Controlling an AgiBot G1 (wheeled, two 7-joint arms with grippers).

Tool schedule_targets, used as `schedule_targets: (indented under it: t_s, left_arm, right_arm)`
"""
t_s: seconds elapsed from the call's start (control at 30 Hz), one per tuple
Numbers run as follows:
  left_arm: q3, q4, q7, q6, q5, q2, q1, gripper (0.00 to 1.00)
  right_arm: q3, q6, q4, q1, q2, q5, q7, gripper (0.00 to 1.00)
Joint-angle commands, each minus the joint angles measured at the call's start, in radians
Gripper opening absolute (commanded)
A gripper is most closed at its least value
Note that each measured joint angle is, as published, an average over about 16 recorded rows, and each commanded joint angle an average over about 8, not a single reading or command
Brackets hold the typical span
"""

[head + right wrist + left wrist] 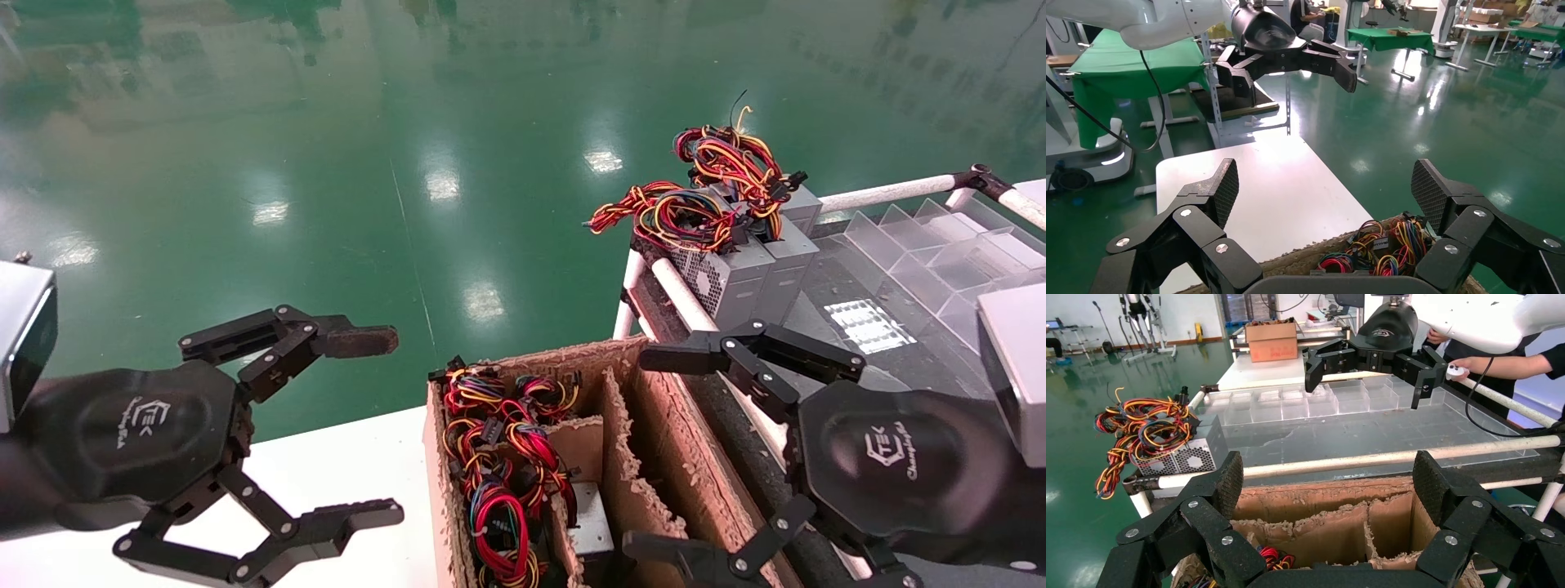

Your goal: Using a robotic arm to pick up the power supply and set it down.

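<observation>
Nearest, both grippers hung over a cardboard box [654, 457], left gripper [372, 429] and right gripper [662, 453] each with jaws spread wide and empty. Inside the box lay a power supply [590, 527] beside its wires [502, 482]. Farther off, more supplies [748, 261] stood on the counter [1389, 432]; only the head and left wrist views showed clear trays [1303, 404] behind.

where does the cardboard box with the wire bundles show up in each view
Head view: the cardboard box sits bottom centre, between the two tools, wire bundles in its left compartments.
Left wrist view: its torn dividers fill the lower middle, between the left tool's fingers.
Right wrist view: only its rim and wires show at the bottom edge, between the right tool's fingers.
Shared landmark: the coloured wires inside the box.
</observation>
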Motion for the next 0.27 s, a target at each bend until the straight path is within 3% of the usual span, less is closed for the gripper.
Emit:
schedule_targets:
  t_s: [0.03,0.27]
  left_arm:
    - [0.0,0.0,0.0,0.0,0.0,0.0,0.0,1.0]
    - [0.0,0.0,0.0,0.0,0.0,0.0,0.0,1.0]
  right_arm:
    - [0.0,0.001,-0.002,0.001,-0.001,-0.001,0.0,1.0]
    - [-0.001,0.002,-0.005,0.003,-0.002,-0.001,-0.001,1.0]
